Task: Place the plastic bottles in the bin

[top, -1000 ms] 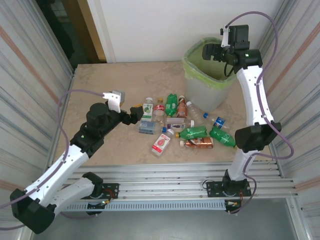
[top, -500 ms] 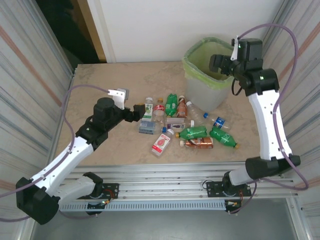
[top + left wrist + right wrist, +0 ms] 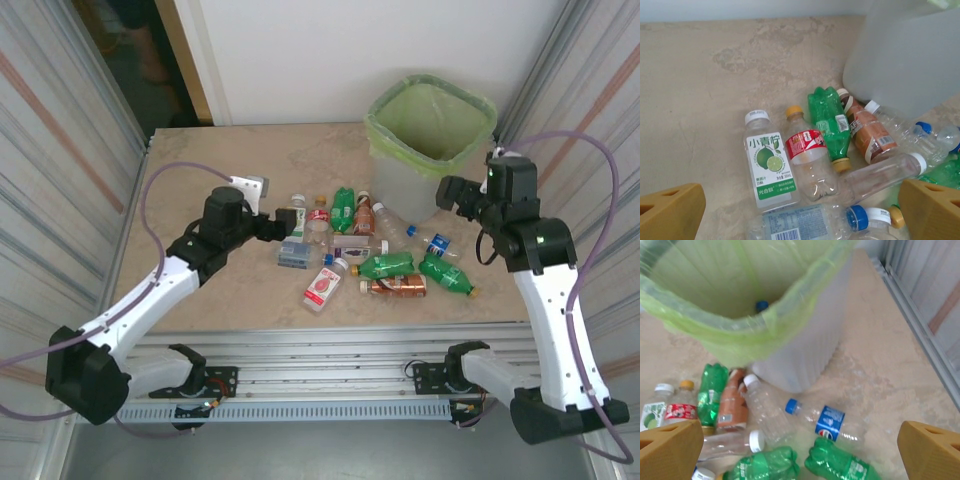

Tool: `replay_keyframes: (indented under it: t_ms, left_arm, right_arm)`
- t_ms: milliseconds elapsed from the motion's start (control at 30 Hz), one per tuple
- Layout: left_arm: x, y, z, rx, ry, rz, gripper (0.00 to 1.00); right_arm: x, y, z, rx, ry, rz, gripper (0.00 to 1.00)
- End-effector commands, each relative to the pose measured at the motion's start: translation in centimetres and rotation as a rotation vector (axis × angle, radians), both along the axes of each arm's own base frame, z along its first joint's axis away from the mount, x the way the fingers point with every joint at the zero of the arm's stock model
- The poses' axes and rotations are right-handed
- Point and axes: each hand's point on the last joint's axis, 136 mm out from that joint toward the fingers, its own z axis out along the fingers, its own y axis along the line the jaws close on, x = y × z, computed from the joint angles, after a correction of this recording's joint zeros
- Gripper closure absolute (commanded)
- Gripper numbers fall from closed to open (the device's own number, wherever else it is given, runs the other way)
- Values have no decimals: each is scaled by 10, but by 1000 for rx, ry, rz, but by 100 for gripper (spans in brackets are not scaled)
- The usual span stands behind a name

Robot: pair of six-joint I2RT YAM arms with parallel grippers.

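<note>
Lying heaped on the tabletop (image 3: 210, 160), close against the bin's (image 3: 400, 195) near wall: roughly a dozen plastic bottles (image 3: 365, 255), clear, green and brown. One blue cap (image 3: 761, 305) showed inside the bin. Left hand (image 3: 285, 224): spread wide, empty, poised near the lime-labelled bottle (image 3: 767, 167) at the heap's left edge. Right hand (image 3: 452, 193): spread, empty, beside the bin. Advice: straddle that outermost bottle across its body, clear of its neighbours, before closing.

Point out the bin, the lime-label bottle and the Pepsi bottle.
bin (image 3: 408, 190): top external view, front wall.
lime-label bottle (image 3: 769, 170): left wrist view, its label.
Pepsi bottle (image 3: 830, 421): right wrist view, blue label.
</note>
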Motion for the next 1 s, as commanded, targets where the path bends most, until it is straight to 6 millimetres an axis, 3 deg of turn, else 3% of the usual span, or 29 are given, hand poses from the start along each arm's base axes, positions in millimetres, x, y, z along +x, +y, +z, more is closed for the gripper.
replay_keyframes:
  t_ms: [0, 233, 433, 667, 967]
  left_arm:
    - [2, 0, -1, -5, 32, 7, 1]
    - [2, 3, -8, 3, 47, 19, 1]
    - [2, 3, -13, -1, 53, 22, 1]
    - [13, -2, -37, -12, 137, 31, 1]
    - [46, -5, -98, 95, 366, 36, 6]
  right_arm:
    - [-19, -9, -29, 35, 66, -78, 2]
    - [-39, -6, -102, 135, 232, -130, 2]
    - [-52, -10, -146, 203, 318, -197, 2]
    - [-50, -15, -167, 249, 332, -225, 2]
    - [-44, -14, -168, 273, 314, -235, 2]
